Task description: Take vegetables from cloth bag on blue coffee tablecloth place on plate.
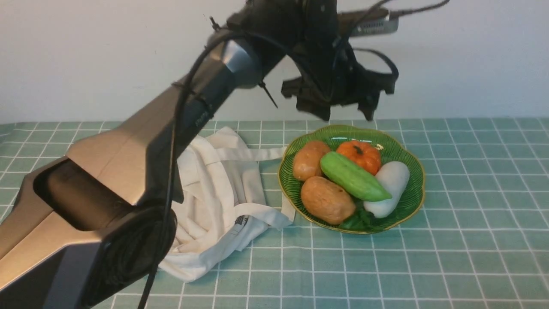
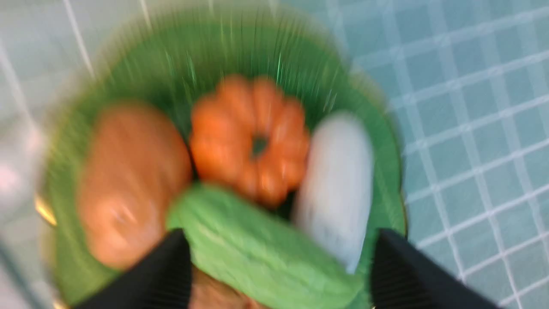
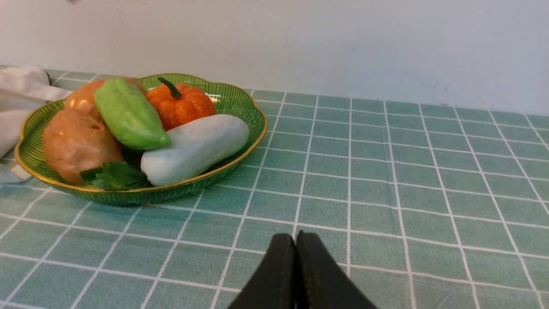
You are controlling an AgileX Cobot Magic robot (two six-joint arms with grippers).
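The light green vegetable (image 1: 354, 176) (image 3: 126, 113) lies across the other produce on the dark green plate (image 1: 343, 131) (image 3: 240, 103). My left gripper (image 1: 348, 112) hangs open in the air above the plate's far side, holding nothing. In the blurred left wrist view its two black fingers (image 2: 171, 270) stand wide apart over the green vegetable (image 2: 257, 253) and the plate (image 2: 257, 38). The crumpled off-white cloth bag (image 1: 223, 189) (image 3: 21, 81) lies left of the plate on the tablecloth (image 1: 472, 214). My right gripper (image 3: 296, 240) is shut, in the air over the cloth right of the plate.
Also on the plate are two brown potatoes (image 1: 309, 161) (image 1: 328, 199), an orange pumpkin (image 1: 360, 154), a white oblong vegetable (image 1: 392, 184) and a leafy sprig (image 1: 358, 219). My left arm (image 1: 128, 171) crosses the left foreground. A white wall runs behind the table.
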